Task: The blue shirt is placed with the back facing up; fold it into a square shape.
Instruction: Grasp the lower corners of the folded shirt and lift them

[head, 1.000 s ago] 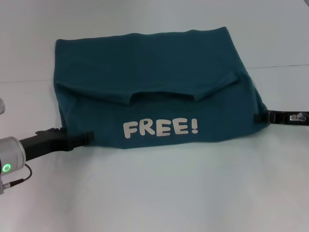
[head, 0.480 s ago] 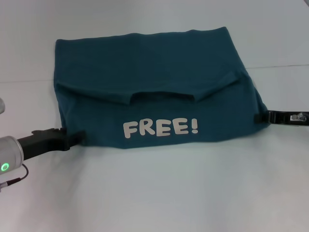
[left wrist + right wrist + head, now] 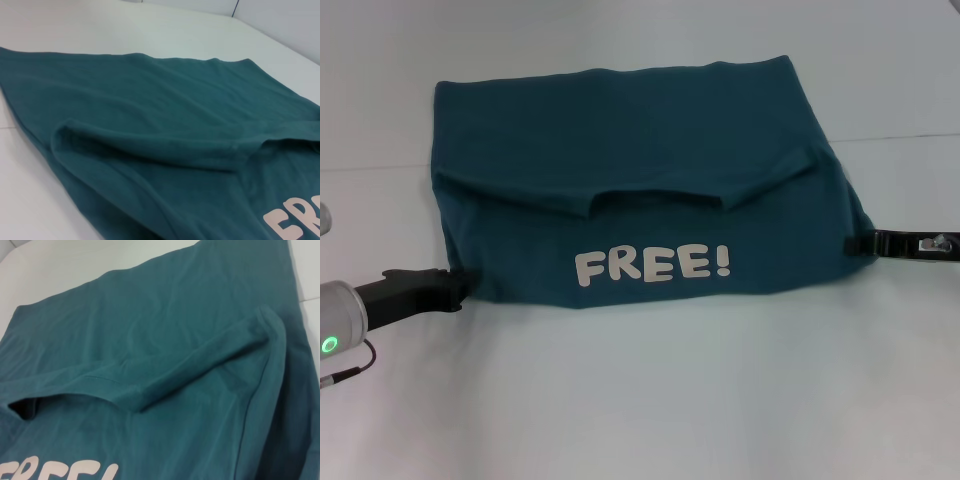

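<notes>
- Lying on the white table (image 3: 650, 400), the blue shirt (image 3: 640, 150) is already folded once: its near half is turned over so the "FREE!" lettering (image 3: 652, 265) faces up, with the collar opening and sleeve edges just behind that lettering.
- Sitting at the shirt's near-left corner, the left gripper (image 3: 458, 285) touches the fabric edge; whether its fingers are spread or pinching cloth, I cannot tell.
- Sitting at the shirt's near-right corner, the right gripper (image 3: 855, 243) also meets the hem; its fingers are closed, pinching the cloth.
- Risk: if either gripper has cloth caught when it moves away from the shirt, it could drag that corner and undo the fold.
- Risk: the folded layer bulges loosely near the sleeves, so a one-sided tug would likely skew the edges and spoil the square.
- Risk: for the next fold, a grasp taking only the top layer would probably leave the lower layer behind.
</notes>
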Robot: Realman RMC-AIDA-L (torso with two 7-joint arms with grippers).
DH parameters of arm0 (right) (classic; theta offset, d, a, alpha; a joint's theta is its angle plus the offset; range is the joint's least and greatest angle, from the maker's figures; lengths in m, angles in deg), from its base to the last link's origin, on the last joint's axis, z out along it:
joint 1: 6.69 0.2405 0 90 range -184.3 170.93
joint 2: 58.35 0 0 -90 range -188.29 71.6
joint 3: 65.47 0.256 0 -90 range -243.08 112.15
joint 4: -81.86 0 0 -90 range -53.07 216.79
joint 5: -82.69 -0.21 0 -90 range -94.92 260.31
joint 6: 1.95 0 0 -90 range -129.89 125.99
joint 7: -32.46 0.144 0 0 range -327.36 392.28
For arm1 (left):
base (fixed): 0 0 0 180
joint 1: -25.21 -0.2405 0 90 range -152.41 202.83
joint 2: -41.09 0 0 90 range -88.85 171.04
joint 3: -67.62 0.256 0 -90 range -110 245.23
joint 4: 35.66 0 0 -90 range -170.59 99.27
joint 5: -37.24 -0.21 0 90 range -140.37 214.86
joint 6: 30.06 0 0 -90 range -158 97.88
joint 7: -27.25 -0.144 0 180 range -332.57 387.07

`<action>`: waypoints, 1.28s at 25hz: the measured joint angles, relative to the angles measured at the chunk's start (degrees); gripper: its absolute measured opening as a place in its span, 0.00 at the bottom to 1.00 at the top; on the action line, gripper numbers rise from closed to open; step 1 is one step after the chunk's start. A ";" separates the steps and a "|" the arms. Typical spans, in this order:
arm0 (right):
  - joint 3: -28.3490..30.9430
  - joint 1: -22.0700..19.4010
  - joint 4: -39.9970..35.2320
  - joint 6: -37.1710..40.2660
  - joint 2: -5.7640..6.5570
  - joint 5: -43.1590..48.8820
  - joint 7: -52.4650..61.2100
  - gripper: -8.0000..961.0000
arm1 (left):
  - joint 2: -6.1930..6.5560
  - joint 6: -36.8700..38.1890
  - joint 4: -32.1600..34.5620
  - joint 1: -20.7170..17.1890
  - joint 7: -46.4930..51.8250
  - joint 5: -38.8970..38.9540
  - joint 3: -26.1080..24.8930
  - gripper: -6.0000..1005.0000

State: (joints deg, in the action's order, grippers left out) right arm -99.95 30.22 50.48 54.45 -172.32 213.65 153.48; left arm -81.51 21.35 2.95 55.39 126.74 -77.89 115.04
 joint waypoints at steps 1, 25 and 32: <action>-0.03 0.00 -0.01 0.00 0.00 0.00 0.00 0.05 | 0.00 -0.10 -0.04 0.01 0.00 0.00 0.02 0.25; 0.50 -8.47 -2.41 10.25 0.42 -10.35 -12.67 0.05 | 1.53 12.28 5.44 -3.92 3.84 -3.41 -7.76 0.01; 2.93 -14.95 -5.13 20.17 -0.33 -12.03 -19.26 0.05 | 1.60 22.74 7.77 -6.90 4.77 -3.60 -11.23 0.01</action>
State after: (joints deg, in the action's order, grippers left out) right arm -97.03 15.27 45.35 74.62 -172.65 201.62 134.22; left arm -79.91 44.09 10.71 48.49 131.51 -81.49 103.80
